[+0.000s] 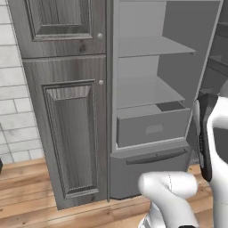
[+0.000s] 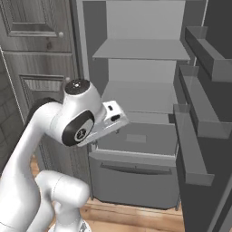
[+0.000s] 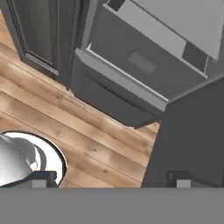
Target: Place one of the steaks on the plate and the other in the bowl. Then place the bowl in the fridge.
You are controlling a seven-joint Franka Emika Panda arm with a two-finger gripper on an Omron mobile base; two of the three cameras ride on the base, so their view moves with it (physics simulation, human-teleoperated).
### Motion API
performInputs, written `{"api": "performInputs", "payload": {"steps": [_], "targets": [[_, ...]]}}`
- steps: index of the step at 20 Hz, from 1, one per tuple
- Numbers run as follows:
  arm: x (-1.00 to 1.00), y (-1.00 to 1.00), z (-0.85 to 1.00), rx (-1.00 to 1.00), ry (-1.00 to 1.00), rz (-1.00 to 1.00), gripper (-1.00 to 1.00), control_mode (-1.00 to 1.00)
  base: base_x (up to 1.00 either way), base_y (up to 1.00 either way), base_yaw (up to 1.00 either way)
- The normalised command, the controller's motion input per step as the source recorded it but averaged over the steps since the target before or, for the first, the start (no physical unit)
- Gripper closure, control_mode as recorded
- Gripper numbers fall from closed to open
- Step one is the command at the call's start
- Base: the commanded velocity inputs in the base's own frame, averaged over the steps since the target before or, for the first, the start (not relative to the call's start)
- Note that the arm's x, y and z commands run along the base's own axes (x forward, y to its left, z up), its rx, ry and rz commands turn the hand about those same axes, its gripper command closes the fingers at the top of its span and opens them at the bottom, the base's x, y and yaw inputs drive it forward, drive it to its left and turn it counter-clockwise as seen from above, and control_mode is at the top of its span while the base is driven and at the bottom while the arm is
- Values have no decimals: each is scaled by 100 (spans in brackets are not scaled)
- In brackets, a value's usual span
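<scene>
Station: the base stood before the fridge (image 1: pixel 147 89), its door (image 2: pixel 204 149) swung wide to the right in the right base view.
Tool position: the tool (image 3: pixel 111 181) hung low in front of the fridge, looking down at the wood-plank floor (image 3: pixel 57 127) and the fridge's lower front; the two dark finger tips showed at the bottom corners of the hand view.
Tool state: jaws stood wide apart with nothing between them; the tool carried nothing.
Governing relation: the fridge interior lay ahead of and above the tool; the shelves (image 1: pixel 149 46) ran flat and level, their long axis across the opening, the grey drawer (image 1: pixel 151 127) just below them.
Steaks, plate, bowl: none could be located in these views; no bowl rested on any shelf that could be seen.
Task standing (judgement): the bowl was not yet in the fridge, and the open, unloaded tool suggests a fetch was still outstanding.
Fridge materials: plain flat matt grey panels, square edges, thin shelves, a boxy drawer with a slightly paler patch on its front, door bins (image 2: pixel 199 50) of the same grey.
Cabinet: dark wood-grain panelled cabinet (image 1: pixel 67 111) with small round knobs, touching the fridge's left side.
Wall: pale tile to the far left.
</scene>
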Motion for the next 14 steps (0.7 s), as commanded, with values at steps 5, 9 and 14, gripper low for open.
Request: {"api": "performInputs", "payload": {"steps": [5,9,14], "targets": [[14,60,-57,26,-20,-43,-100,-100,0,0,0],[38,81,1,-10,14,-45,-100,-100,0,0,0],[56,40,12,-8,40,-51,-100,-100,0,0,0]]}}
